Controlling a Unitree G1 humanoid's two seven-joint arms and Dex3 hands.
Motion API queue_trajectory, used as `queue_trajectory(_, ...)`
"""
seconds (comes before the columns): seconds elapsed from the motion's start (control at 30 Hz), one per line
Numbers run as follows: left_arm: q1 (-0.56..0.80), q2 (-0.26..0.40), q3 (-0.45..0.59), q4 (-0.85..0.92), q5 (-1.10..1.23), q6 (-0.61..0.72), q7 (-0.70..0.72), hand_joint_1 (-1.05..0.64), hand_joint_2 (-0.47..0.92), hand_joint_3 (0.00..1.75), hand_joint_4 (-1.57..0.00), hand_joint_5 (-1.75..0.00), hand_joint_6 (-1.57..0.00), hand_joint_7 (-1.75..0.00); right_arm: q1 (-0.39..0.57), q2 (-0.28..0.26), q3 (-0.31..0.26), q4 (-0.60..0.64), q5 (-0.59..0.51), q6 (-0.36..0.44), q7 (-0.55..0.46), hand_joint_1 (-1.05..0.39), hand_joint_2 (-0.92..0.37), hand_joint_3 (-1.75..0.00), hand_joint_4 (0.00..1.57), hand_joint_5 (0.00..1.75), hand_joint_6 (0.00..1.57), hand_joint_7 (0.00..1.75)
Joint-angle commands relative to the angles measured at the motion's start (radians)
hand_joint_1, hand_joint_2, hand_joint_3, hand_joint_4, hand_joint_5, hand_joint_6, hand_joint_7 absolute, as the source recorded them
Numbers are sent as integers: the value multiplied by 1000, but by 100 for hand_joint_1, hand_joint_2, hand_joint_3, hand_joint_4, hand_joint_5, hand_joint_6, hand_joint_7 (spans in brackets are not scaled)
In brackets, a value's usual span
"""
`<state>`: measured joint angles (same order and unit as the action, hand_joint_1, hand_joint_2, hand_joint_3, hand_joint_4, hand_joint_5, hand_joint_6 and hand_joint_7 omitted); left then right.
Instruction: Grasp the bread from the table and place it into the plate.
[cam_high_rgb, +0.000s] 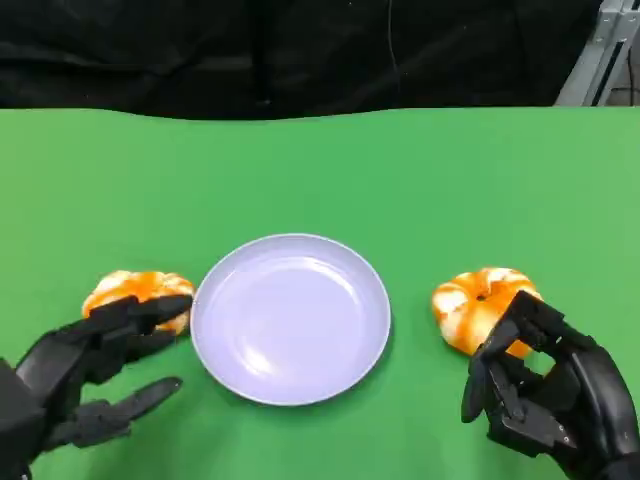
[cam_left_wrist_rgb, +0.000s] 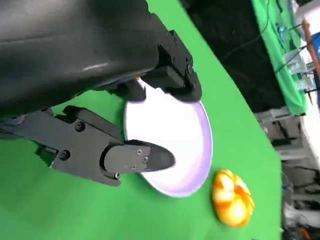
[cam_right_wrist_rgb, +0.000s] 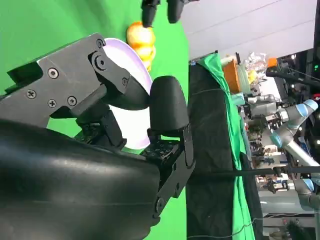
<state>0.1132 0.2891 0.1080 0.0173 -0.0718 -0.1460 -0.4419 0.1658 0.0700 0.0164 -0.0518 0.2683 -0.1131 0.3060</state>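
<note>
A pale lilac plate lies in the middle of the green table. One orange-and-white bread sits just left of it, and a second bread sits to its right. My left hand reaches in low, its upper fingers in the air over the near side of the left bread and its thumb spread apart below. My right hand hovers at the near right edge of the right bread with fingers bent and nothing in them. The left wrist view shows the plate and the right bread; the right wrist view shows the plate and the left bread.
The green table runs back to a black curtain. A metal frame stands at the far right corner. Beyond the table, the right wrist view shows a cluttered bench and a robot arm.
</note>
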Motion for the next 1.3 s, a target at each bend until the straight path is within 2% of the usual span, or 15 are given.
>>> queue_trajectory(0.03, 3, 40, -14, -7, 130, -51, 85, -63, 92, 34, -12, -16, -33, 0, -8, -11, -8, 3, 8, -7, 2, -12, -59, -114, 86, 175, 62, 172)
queue_trajectory(0.07, 8, 51, -24, -21, 205, -57, 128, -73, 92, 28, -5, -11, -31, 0, -8, -12, -9, 4, 10, -7, 3, -12, -59, -114, 85, 175, 62, 172)
queue_trajectory(0.17, 11, 66, -51, -53, 336, -40, 197, -81, 92, 23, -1, -7, -28, 0, -8, -13, -12, 10, 10, -14, 7, -12, -59, -114, 85, 175, 62, 172)
queue_trajectory(0.33, -4, 80, -80, -62, 429, -20, 239, -85, 92, 22, 0, -5, -28, 0, -9, -11, -13, 16, 8, -24, 10, -12, -59, -113, 85, 175, 62, 173)
queue_trajectory(0.6, -71, 120, -140, 10, 611, -57, 369, -85, 92, 10, -6, -6, -32, -1, -11, -9, -9, 14, 5, -16, 5, -12, -59, -114, 85, 175, 61, 173)
queue_trajectory(0.7, -173, 159, -213, 121, 764, -51, 456, -87, 91, 6, -9, -7, -35, -2, -14, -3, -7, 16, 2, -18, -1, -12, -59, -115, 86, 175, 62, 174)
queue_trajectory(0.8, -243, 169, -258, 213, 821, -58, 505, -87, 92, 4, -11, -7, -37, -2, -17, -2, -6, 25, -3, -29, -2, -12, -58, -115, 86, 175, 62, 173)
queue_trajectory(1.3, -446, 163, -409, 540, 885, -38, 588, -83, 92, 3, -18, -5, -40, -1, -15, 2, 4, 18, -9, -28, -15, -12, -57, -118, 86, 175, 62, 174)
